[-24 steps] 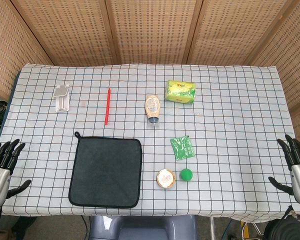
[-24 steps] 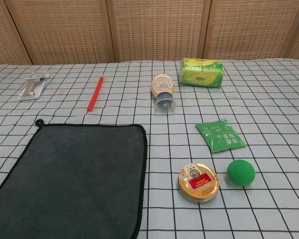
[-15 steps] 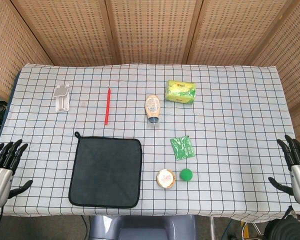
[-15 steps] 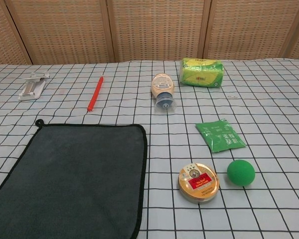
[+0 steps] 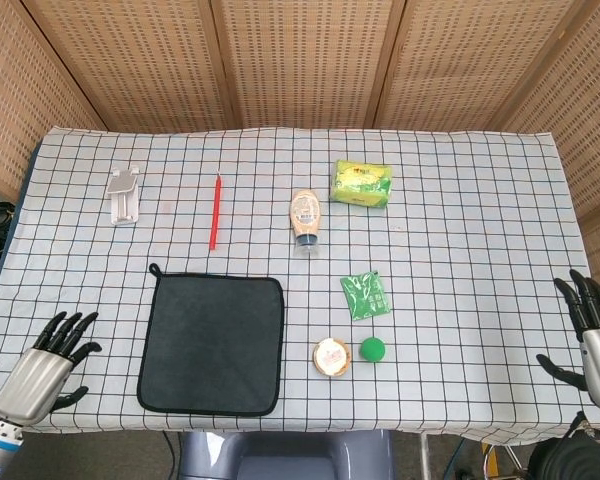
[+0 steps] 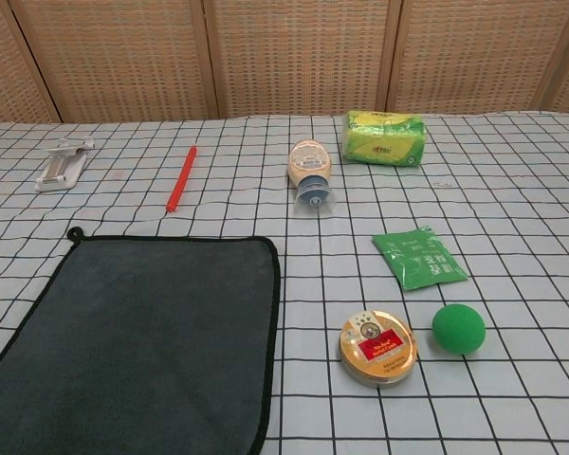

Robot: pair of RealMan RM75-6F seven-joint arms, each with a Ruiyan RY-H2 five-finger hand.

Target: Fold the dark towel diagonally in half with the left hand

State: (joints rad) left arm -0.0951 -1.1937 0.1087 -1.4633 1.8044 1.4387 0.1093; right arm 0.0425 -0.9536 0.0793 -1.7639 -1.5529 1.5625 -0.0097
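The dark towel point(image 5: 213, 343) lies flat and unfolded on the checked tablecloth near the table's front edge, with a small loop at its far left corner; the chest view shows the towel point(image 6: 137, 341) filling the lower left. My left hand point(image 5: 46, 362) hovers over the front left corner of the table, left of the towel and apart from it, fingers spread and holding nothing. My right hand point(image 5: 595, 330) stays at the front right edge, fingers apart and empty. Neither hand shows in the chest view.
A red pen point(image 5: 215, 212) and a white clip point(image 5: 124, 194) lie behind the towel. A sauce bottle point(image 5: 304, 218), a green tissue pack point(image 5: 362, 184), a green sachet point(image 5: 365, 295), a round tin point(image 5: 331, 357) and a green ball point(image 5: 372, 349) lie to its right.
My left hand has moved right and inward over the table's front left corner, closer to the towel. The right hand and all objects have stayed put.
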